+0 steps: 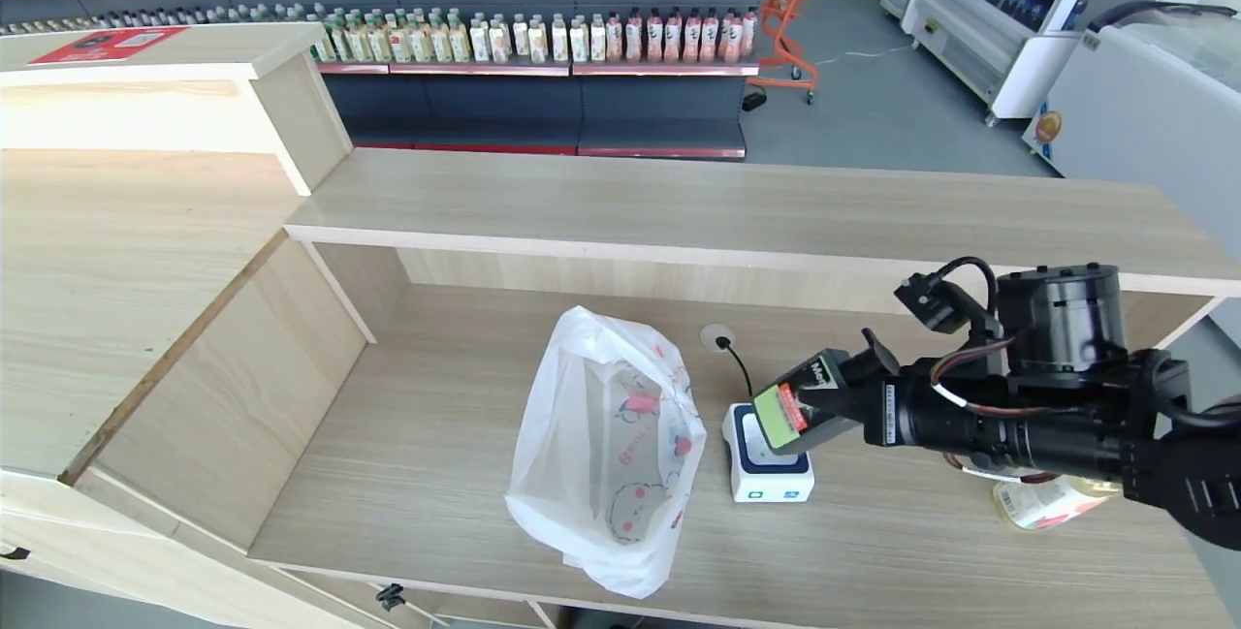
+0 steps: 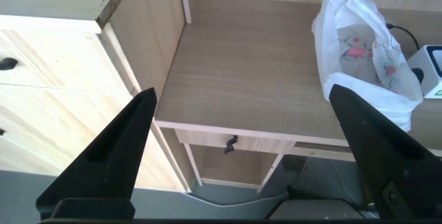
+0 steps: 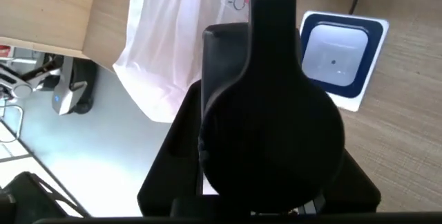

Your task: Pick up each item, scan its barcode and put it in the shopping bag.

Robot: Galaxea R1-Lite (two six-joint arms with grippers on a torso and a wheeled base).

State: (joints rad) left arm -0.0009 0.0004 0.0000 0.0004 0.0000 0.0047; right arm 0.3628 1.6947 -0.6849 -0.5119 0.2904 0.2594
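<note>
Black fingers (image 2: 110, 156) of the left end effector (image 2: 242, 92) stand wide apart with nothing between them. It hangs off the near edge of the worktop (image 1: 436, 435), facing the pale wood panel under that edge.

On the wood-grain worktop the white plastic shopping bag (image 1: 606, 455) stands close to the near edge, its mouth open upward. It is thin and printed with pink and red cartoon marks. What lies inside cannot be told through the plastic.

Just beside the bag, on the robot's right, sits the scanner (image 1: 771, 486), a small white block with a blue-framed window on top.

The right end effector (image 1: 810, 401) reaches in from the right, its arm lying low and level over the worktop. It is clamped on a small box (image 1: 780, 416), dark with a green and red label. The box is tilted, with its label end toward the bag, and is held over the scanner's window. Whether box and scanner touch cannot be told.

Under the right arm a bottle (image 1: 1042, 503) of pale liquid lies on its side on the worktop, partly hidden by the arm.

Behind the scanner a black cable (image 1: 740, 367) runs back to a round hole (image 1: 717, 336) in the worktop. Past that rises a higher wooden ledge (image 1: 737, 207). Farther off, across the grey floor, stand shop shelves (image 1: 543, 38) lined with bottles, an orange cart (image 1: 790, 18) and white freezers (image 1: 1134, 96).
</note>
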